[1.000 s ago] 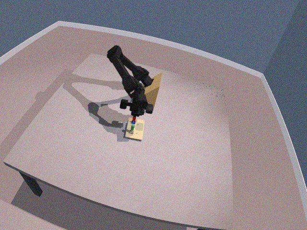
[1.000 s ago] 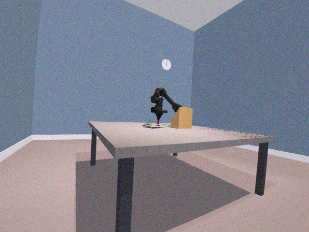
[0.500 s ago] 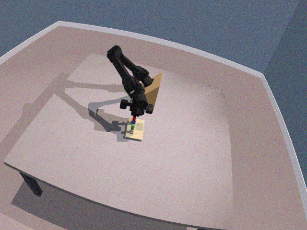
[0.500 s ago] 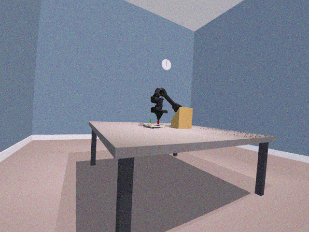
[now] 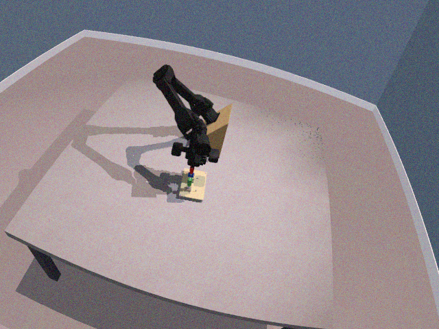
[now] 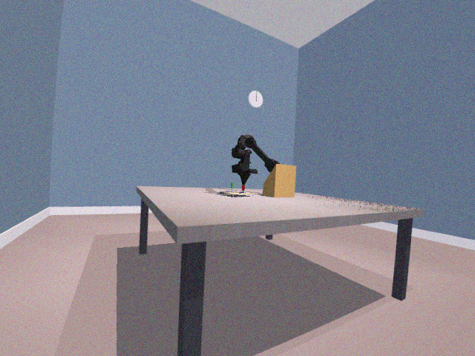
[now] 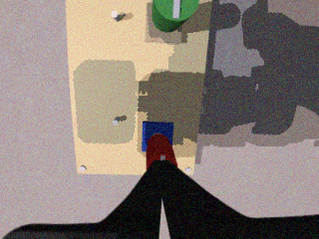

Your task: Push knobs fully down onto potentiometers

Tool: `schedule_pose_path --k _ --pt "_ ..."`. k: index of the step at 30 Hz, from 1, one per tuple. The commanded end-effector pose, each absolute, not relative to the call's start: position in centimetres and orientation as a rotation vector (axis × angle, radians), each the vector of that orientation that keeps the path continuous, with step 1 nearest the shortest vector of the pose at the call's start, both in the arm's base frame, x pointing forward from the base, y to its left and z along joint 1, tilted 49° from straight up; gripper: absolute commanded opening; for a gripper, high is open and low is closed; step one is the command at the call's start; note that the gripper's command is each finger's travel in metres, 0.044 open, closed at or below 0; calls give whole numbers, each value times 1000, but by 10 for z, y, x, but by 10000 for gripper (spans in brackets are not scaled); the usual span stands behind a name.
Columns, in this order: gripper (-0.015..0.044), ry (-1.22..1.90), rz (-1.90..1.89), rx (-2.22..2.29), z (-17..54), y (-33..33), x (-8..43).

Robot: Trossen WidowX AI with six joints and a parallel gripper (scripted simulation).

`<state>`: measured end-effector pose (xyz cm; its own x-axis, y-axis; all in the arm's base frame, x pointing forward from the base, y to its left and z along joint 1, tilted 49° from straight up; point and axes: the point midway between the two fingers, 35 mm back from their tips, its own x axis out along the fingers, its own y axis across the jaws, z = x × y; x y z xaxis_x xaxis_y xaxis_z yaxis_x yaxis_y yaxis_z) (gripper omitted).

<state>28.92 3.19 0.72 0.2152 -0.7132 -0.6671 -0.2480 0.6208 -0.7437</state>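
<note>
The cream circuit board [image 5: 198,195] [image 7: 95,45] lies on the table. A red knob [image 5: 191,170] [image 6: 243,188] [image 7: 159,148] stands above a blue potentiometer [image 5: 191,175] [image 7: 150,130]. My gripper [image 6: 243,184] [image 7: 160,166] is shut and empty, with its tips at the top of the red knob; whether they touch it I cannot tell. A green knob [image 5: 190,179] [image 6: 232,185] [image 7: 171,17] with a white line stands high over a grey potentiometer [image 7: 149,34], with a gap under it in the exterior view. The shaft under the red knob is hard to make out.
A tan wedge-shaped block [image 5: 222,132] [image 6: 284,180] stands beside the arm, behind the board. Small pale pins [image 7: 115,14] [image 7: 116,121] stand on the board. Arm shadows fall across the board and table.
</note>
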Motion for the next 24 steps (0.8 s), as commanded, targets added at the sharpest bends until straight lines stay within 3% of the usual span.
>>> schedule_pose_path --k 1,24 --pt "0 1364 -411 -887 2 23 292" --pt "0 1364 -411 -887 1 22 293"
